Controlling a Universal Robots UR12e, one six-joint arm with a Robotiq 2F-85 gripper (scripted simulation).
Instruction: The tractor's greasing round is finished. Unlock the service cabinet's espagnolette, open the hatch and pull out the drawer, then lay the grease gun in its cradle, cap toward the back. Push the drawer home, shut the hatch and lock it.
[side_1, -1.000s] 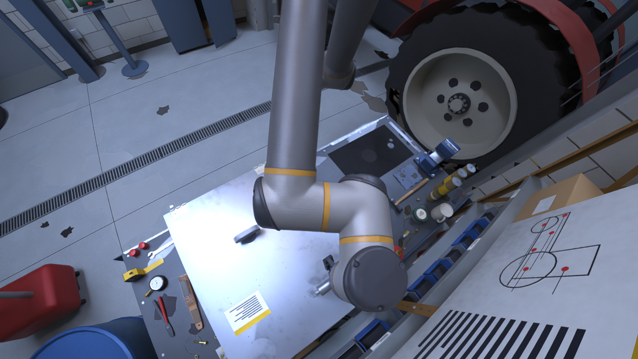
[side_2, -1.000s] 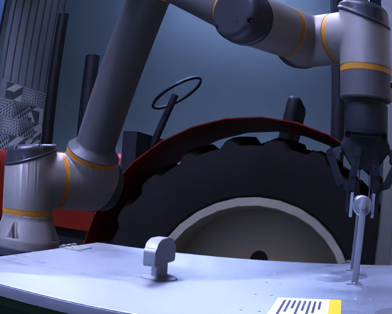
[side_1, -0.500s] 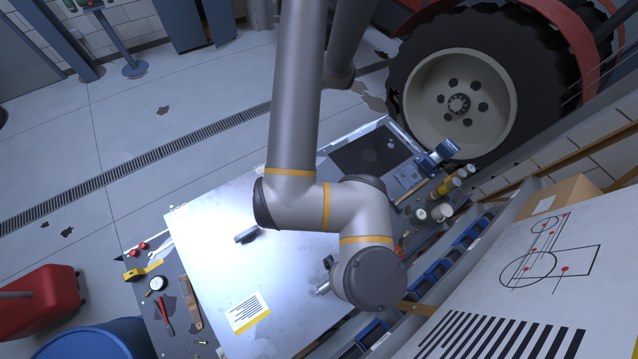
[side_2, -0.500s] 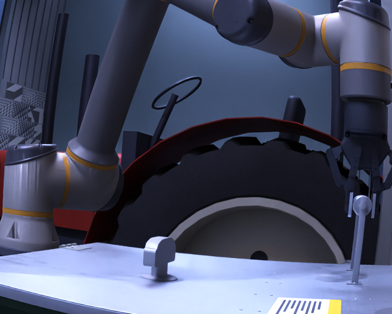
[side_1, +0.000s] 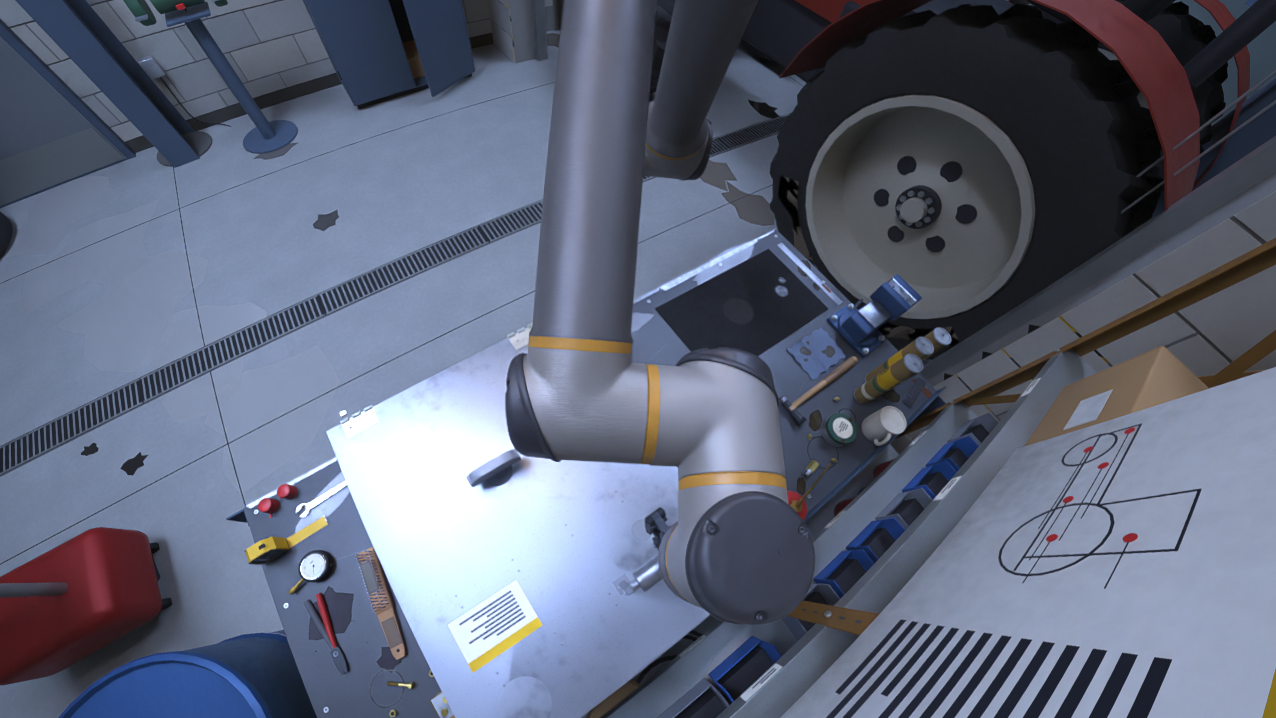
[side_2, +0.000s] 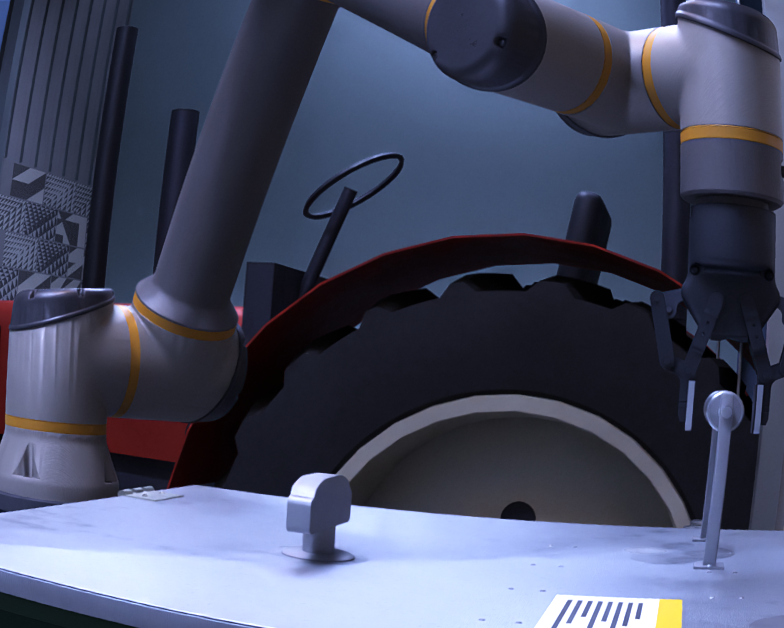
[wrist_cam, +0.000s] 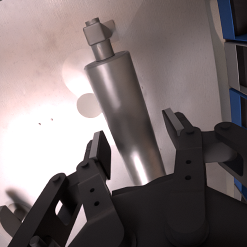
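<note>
The pull handle (side_2: 722, 418) is a grey metal bar that lies level on two posts near the right edge of the closed steel hatch (side_1: 500, 536). The wrist camera shows its round bar (wrist_cam: 122, 110) running level from between my fingers, its end held up by a post. The espagnolette's short grey turning handle (side_2: 319, 513) stands near the middle of the hatch. The drawer and the grease gun are not in view. My gripper (side_2: 720, 415) points straight down over the pull handle's bar, open around it and holding nothing.
Blue parts bins (side_1: 901, 500) line the shelf just right of the hatch. Hand tools (side_1: 330, 589) lie on the strip at the hatch's left, and a mug and tins (side_1: 879, 402) at the back. The tractor wheel (side_1: 928, 196) stands behind the cabinet.
</note>
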